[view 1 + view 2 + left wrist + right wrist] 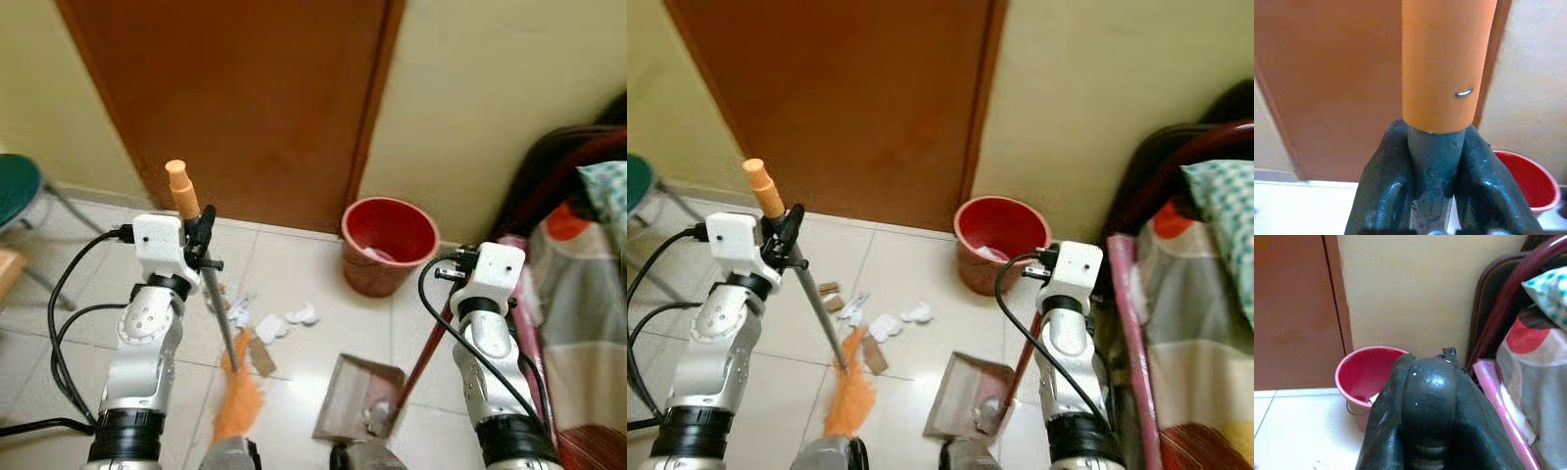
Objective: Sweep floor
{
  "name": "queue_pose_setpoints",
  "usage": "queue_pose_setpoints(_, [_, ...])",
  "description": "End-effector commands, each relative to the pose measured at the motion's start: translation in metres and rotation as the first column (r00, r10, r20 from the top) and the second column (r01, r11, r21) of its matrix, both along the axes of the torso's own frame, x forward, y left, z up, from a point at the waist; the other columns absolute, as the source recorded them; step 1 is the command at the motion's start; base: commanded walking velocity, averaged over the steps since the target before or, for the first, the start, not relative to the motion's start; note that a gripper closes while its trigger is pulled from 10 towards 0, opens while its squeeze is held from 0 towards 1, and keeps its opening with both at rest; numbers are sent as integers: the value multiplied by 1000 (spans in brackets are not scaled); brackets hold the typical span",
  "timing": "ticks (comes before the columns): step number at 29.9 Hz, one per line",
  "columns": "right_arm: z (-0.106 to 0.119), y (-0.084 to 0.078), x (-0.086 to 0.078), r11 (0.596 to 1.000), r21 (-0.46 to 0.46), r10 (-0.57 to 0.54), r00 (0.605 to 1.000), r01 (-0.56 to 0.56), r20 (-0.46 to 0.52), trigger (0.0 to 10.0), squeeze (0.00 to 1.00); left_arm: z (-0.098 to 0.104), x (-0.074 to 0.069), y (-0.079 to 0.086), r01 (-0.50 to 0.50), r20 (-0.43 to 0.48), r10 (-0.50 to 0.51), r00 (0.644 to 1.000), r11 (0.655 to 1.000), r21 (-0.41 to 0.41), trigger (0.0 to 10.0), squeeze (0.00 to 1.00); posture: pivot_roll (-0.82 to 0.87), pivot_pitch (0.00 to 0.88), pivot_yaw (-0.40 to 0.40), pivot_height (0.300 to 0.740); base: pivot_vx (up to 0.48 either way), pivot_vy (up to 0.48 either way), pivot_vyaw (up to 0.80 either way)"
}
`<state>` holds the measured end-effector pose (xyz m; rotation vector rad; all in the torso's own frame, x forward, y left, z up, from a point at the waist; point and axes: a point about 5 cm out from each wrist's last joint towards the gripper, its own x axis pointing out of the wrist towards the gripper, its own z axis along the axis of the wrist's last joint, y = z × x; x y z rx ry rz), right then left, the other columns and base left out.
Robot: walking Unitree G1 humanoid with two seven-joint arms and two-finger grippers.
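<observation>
Mid-sweep: left gripper (pixel 201 238) clenched on the broom (pixel 231 364) handle, right gripper (pixel 1425 382) clamped round the dustpan (pixel 359 396) handle, some scraps in the pan, paper scraps (pixel 279 324) left on the tiled floor (pixel 304 274) beside the bristles.

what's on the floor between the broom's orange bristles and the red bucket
In the left eye view, crumpled white paper scraps and a brown piece lie on the tiles between the broom bristles and the red bucket; nearer the bucket the tile is bare.
</observation>
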<state>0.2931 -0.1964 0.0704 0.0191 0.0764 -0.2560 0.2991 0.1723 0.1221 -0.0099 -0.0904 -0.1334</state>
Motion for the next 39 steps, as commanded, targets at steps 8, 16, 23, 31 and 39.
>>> queue_pose_setpoints(8, [4, 11, 7, 996, 55, 64, 998, -65, 29, 10000, 0, -5, -6, 6, -20, -16, 20, 1000, 999, -35, 10000, 0, -8, 94, -9, 740, 121, -146, 0])
queue_pose_setpoints(16, [9, 12, 11, 996, 43, 76, 995, -79, 59, 10000, 0, -2, -1, -2, 5, -12, -6, 1000, 999, -53, 10000, 0, -26, 98, 4, 740, 123, -243, 0])
queue_pose_setpoints(23, [10, 13, 12, 996, 38, 84, 995, -86, 62, 10000, 0, -3, -1, -3, 3, -16, -4, 1000, 998, -63, 10000, 0, -24, 100, 0, 740, 0, 0, 0])
queue_pose_setpoints(31, [10, 12, 13, 996, 28, 88, 994, -90, 67, 10000, 0, -5, -3, -4, 3, -23, -4, 1000, 998, -61, 10000, 0, -27, 108, -6, 740, 0, 0, 0])
queue_pose_setpoints(39, [9, 11, 12, 995, 41, 83, 995, -86, 62, 10000, 0, -7, -4, -7, 12, -27, -13, 1000, 998, -60, 10000, 0, -31, 109, -6, 740, 0, -215, -267])
